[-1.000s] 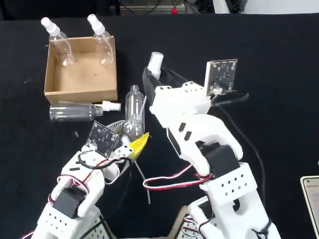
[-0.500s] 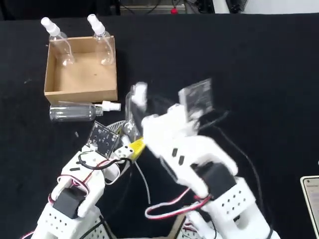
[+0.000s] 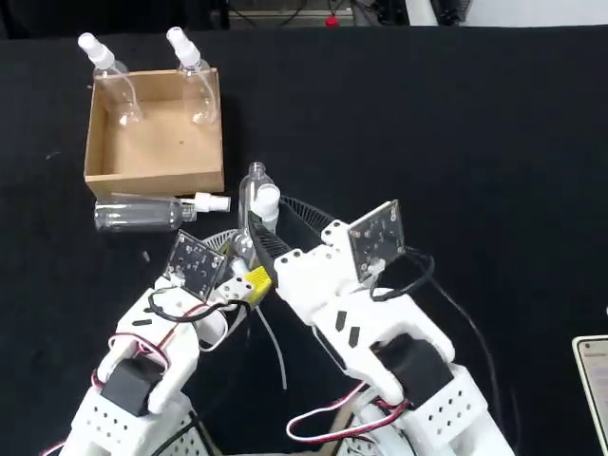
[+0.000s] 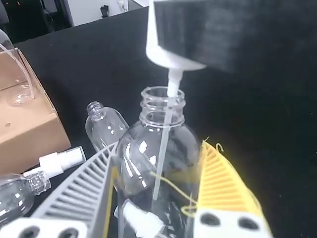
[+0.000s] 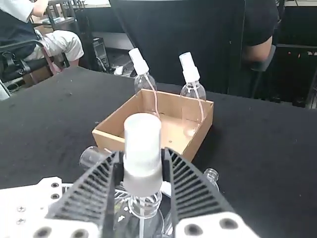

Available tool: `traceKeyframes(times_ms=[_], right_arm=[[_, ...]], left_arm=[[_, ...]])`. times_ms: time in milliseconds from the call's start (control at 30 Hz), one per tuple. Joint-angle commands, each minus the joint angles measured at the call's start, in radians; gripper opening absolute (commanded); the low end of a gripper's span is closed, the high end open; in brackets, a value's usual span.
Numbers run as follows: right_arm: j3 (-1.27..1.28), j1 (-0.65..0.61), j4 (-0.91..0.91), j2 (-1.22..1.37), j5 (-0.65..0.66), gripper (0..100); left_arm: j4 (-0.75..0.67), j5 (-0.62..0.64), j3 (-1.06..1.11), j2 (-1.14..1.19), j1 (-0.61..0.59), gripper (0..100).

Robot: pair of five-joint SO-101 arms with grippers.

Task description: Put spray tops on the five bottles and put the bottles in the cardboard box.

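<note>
Lab or office: black-clothed table (image 3: 513, 142), office chairs (image 5: 14, 62) behind.

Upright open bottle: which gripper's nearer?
Left. The left gripper clamps the bottle by its body. The right gripper is above its neck, holding the spray top with the tube down in the mouth.

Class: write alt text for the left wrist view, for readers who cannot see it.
The left gripper grips an upright clear bottle; a spray top sits just above, its tube dipping into the open neck. Another open bottle is behind.
</note>
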Motion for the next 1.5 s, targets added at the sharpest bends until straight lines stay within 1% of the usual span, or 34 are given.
traceKeyframes(times_ms=[0, 400, 500, 667, 800, 1000, 1367, 1433, 1467], right_arm=[[-0.013, -0.015, -0.028, 0.002, 0.008, 1.2], [-0.157, -0.011, -0.041, 0.246, 0.006, 1.2], [-0.153, -0.011, -0.028, 0.24, 0.006, 1.2], [-0.162, -0.011, 0.097, 0.186, 0.008, 1.2], [-0.157, -0.011, 0.143, 0.166, 0.008, 1.2], [-0.156, -0.011, 0.144, 0.166, 0.008, 1.2], [-0.054, -0.012, 0.135, 0.157, 0.009, 1.2], [-0.058, -0.012, 0.14, 0.157, 0.026, 2.6], [-0.058, -0.015, 0.143, 0.157, 0.049, 4.8]], left_arm=[[-0.02, 0.008, -0.008, -0.006, -0.008, 8], [-0.02, 0.008, -0.01, -0.006, -0.019, 8], [-0.018, 0.008, -0.01, -0.006, -0.019, 8], [-0.014, 0.003, -0.008, -0.006, 0.015, 8], [-0.014, 0.003, -0.008, -0.006, 0.03, 8], [-0.014, 0.006, -0.01, -0.006, 0.019, 8], [-0.014, 0.008, -0.018, -0.006, 0.018, 8], [-0.014, 0.008, -0.018, -0.006, 0.018, 8], [-0.014, 0.008, -0.018, -0.006, 0.018, 8]])
